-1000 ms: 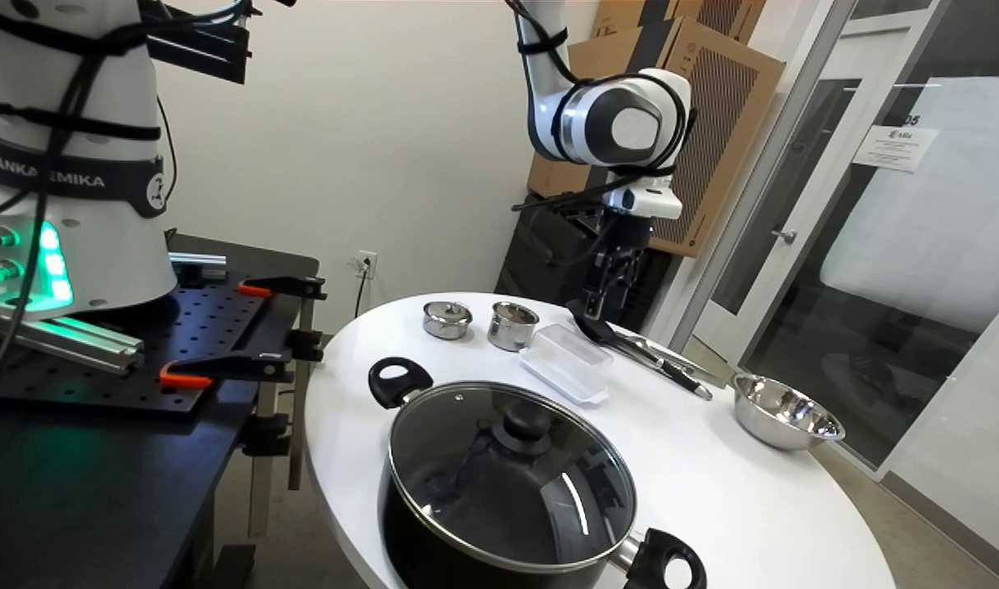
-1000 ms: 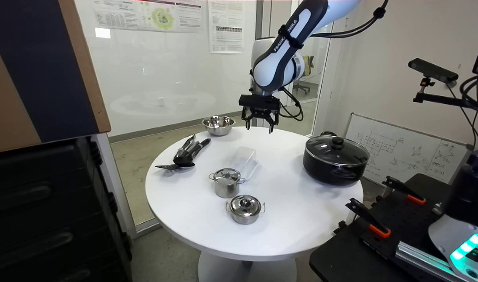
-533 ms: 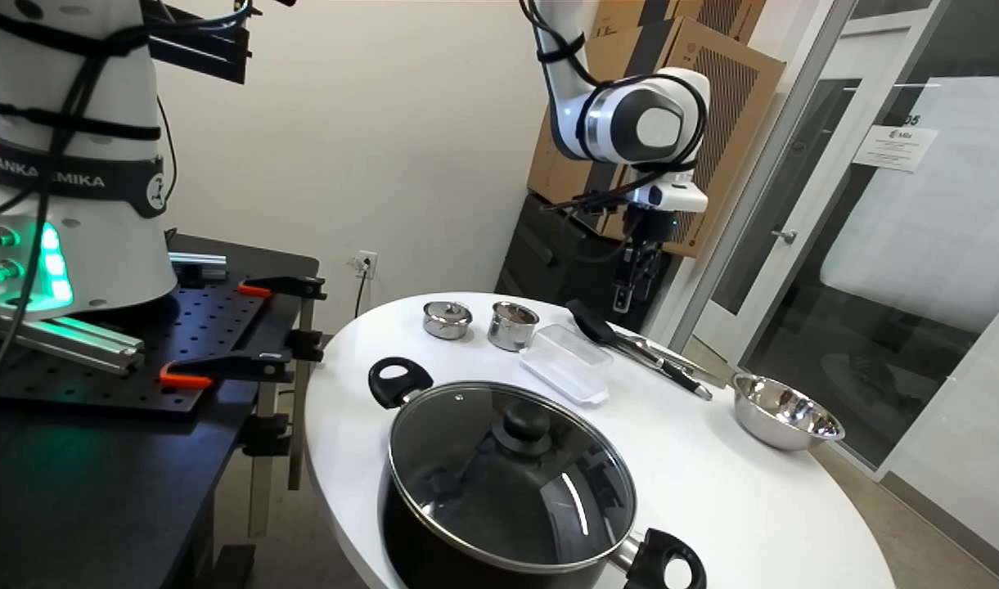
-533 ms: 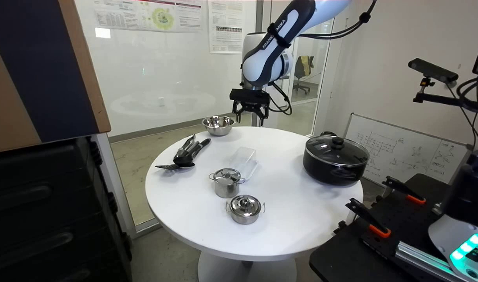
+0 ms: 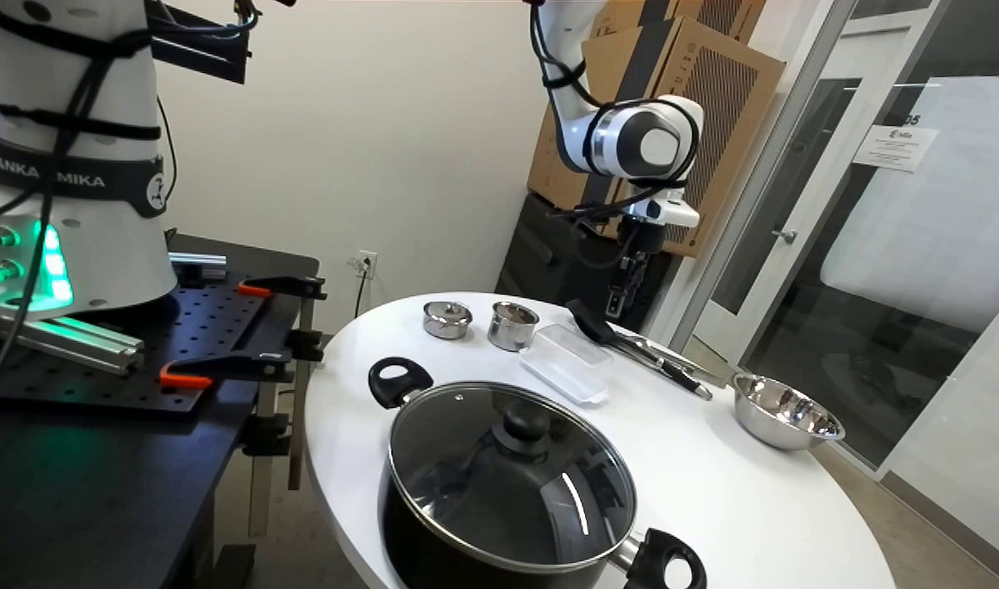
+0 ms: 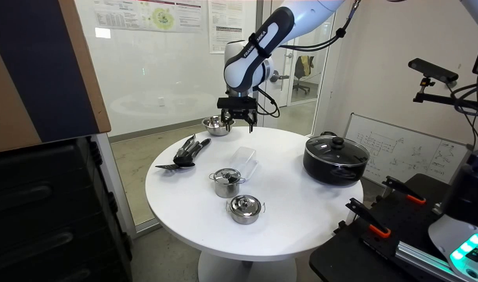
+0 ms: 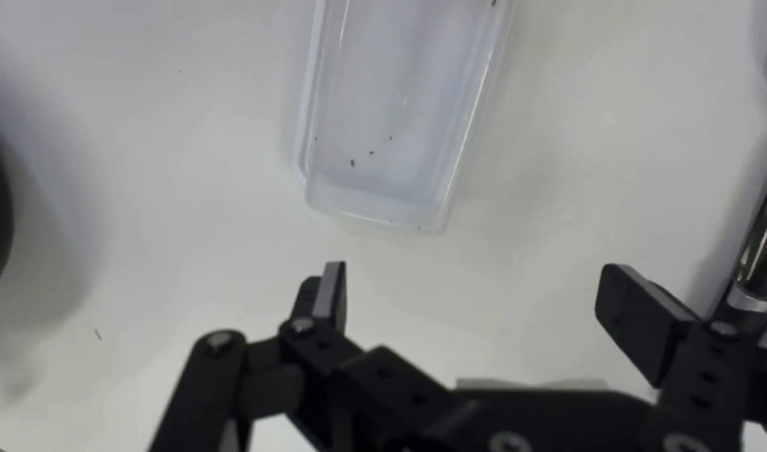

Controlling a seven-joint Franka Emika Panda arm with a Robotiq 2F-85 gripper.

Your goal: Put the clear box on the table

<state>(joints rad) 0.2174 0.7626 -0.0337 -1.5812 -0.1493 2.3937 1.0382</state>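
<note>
Your claw [image 7: 477, 296] hangs over desk [image 6: 297, 211], spread wide, nothing gripped; width presumably lets you straddle clear box [image 7: 396, 113]. Box already on desk; you likely realign before lowering.

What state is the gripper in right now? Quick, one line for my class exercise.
Gripper: open, holding nothing; in the wrist view its fingers stand apart, with white table showing between them.
</note>
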